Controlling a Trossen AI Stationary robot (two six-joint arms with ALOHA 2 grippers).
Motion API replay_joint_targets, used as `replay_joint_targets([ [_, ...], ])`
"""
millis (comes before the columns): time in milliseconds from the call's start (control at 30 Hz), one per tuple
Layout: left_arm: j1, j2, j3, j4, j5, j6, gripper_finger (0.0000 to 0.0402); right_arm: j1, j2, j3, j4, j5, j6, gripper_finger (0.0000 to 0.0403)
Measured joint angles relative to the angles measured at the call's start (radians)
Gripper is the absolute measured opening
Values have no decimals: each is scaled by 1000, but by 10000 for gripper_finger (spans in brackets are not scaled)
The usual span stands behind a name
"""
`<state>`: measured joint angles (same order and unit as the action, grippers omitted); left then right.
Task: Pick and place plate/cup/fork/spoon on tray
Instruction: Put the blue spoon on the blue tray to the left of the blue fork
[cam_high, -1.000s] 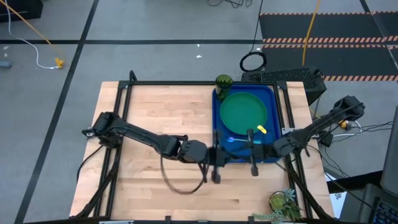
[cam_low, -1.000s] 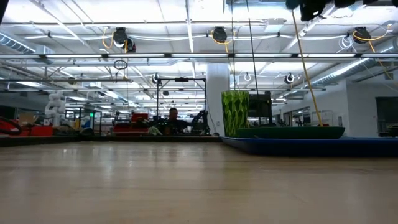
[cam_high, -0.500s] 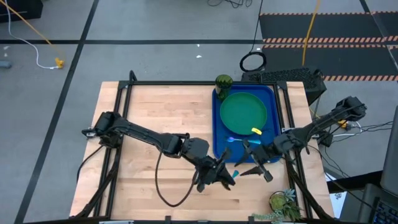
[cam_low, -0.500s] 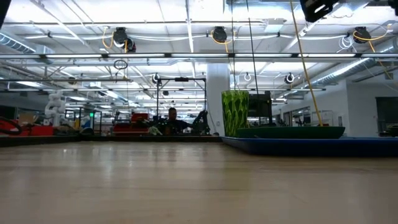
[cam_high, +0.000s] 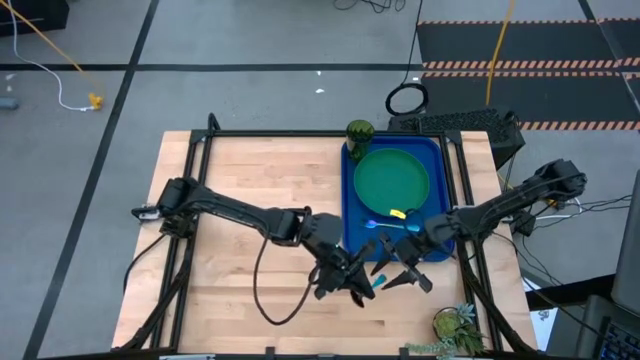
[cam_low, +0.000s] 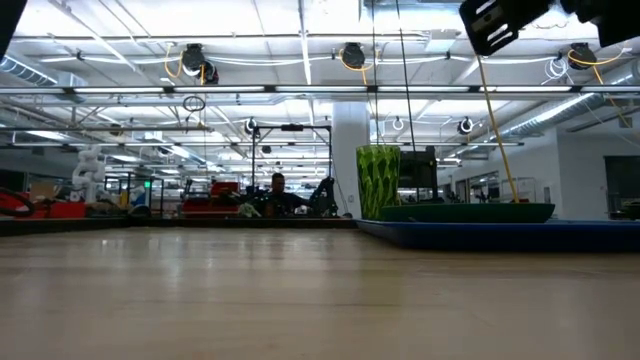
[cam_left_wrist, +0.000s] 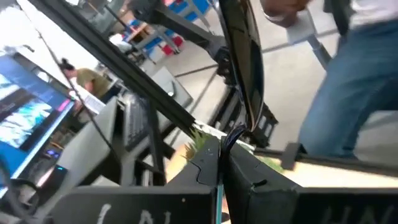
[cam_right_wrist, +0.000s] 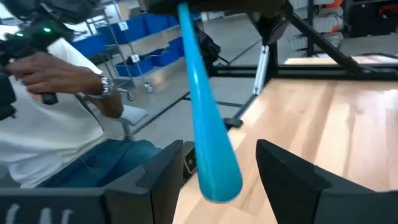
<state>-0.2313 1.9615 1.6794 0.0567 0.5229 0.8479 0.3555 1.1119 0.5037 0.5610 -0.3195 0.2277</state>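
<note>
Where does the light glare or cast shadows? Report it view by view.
Low view: ceiling lights shine straight into the camera, the cup glows backlit, the table carries a pale sheen. High view: even light, no hard shadows. Right wrist view: the blue handle is evenly lit, no glare.

We see both grippers crowded just off the near edge of the tray, the left gripper beside the right gripper, leaving little passage between them. The plate fills most of the tray floor; the cup blocks its far left corner. A plant stands at the near right table corner. The broad left half of the table lies open
</note>
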Motion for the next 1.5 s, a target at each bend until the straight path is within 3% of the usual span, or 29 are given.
replay_joint_targets([
  [133, 6, 5, -1, -17, 12, 19, 5, -16, 0, 0, -6, -1, 0, 177],
  [400, 9, 3, -1, -33, 13, 36, 5, -28, -1, 0, -3, -41, -9, 70],
  [500, 9, 3, -1, -43, -3, 37, 8, -27, -1, 0, -2, -50, -10, 56],
  [800, 8, 2, -1, -84, -226, -50, 86, -29, -11, -1, 5, -16, -4, 42],
  [933, 2, 2, -1, -87, -262, -65, 121, -29, -33, -1, 1, -12, -12, 6],
  [1033, -6, 2, -1, -90, -280, -66, 130, -29, -60, -1, -34, 33, -28, 2],
  [1133, -14, 2, -1, -107, -319, -66, 110, -29, -79, 0, -78, 57, -31, 1],
  [1333, -13, 2, -1, -116, -356, -95, 21, -29, -95, 0, -98, 60, -21, 0],
  [1500, -13, 2, -1, -103, -342, -113, 22, -29, -96, 0, -103, 57, -3, 0],
])
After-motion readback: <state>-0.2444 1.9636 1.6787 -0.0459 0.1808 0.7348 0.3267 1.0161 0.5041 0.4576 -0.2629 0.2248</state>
